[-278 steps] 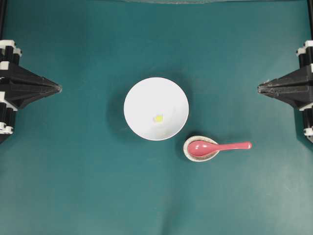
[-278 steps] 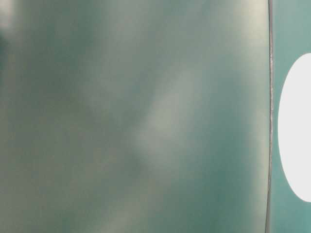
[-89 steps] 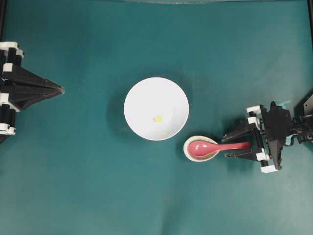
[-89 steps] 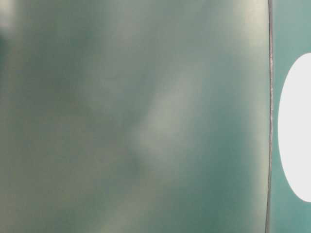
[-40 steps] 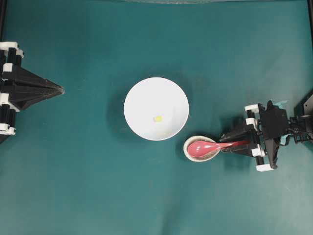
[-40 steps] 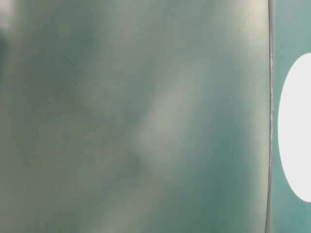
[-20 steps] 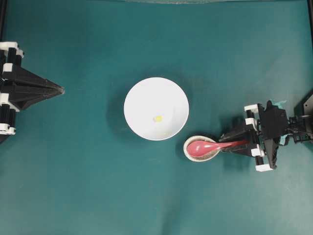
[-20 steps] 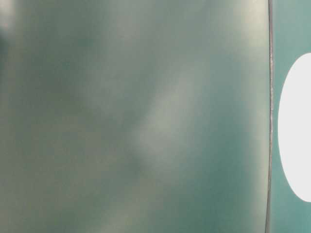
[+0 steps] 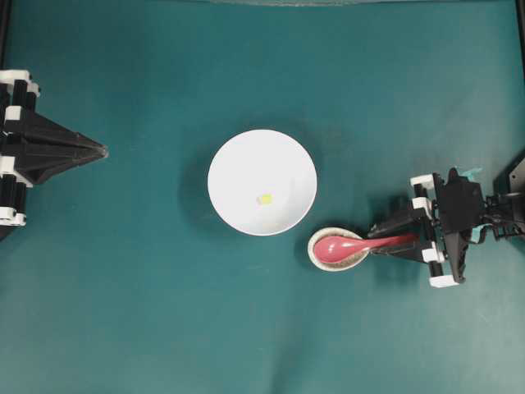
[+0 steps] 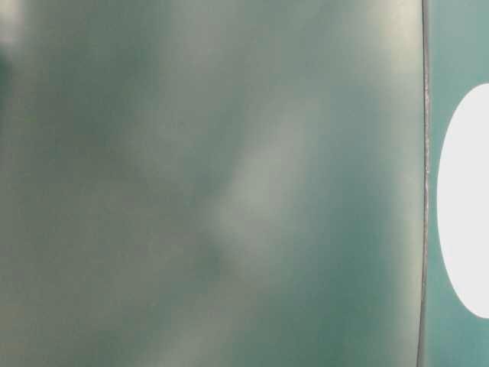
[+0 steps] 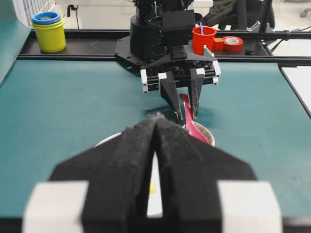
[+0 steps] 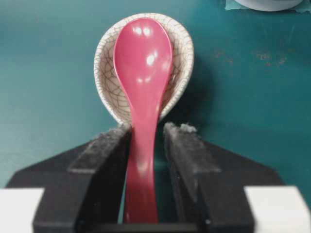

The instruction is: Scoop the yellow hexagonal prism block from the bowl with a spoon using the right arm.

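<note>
Since the view 2 seconds back, the right arm's pointed black gripper [image 9: 392,239] has slid in along the handle of the glossy pink-red soup spoon [image 9: 358,244], and its 2 fingers, then spread well clear on either side, now straddle that handle. Over the last second nothing has shifted: the overhead view matches the 2 before it. Compared with the earliest view, the arm has left its parked spot at the right edge and reached toward the table's middle.

The right arm [image 9: 459,226] stretches in from the right, wrist pitched down, gripper pointing left. Its wrist camera shows both black fingers [image 12: 109,160] open around the handle [image 12: 141,184], one on either side, not clamped on it.

The spoon's oval scoop [image 12: 143,58] lies in the small crackle-glazed oval spoon rest [image 12: 182,53], the handle rising toward the gripper.

The left gripper [image 9: 94,150] sits parked at the left edge, jaws together, well apart from everything.

The tiny pale-yellow hexagonal prism block [image 9: 265,199] lies just below the centre of the large round white bowl [image 9: 238,156], which stands on the teal table mat [image 9: 164,312], just up-left of the spoon rest.
</note>
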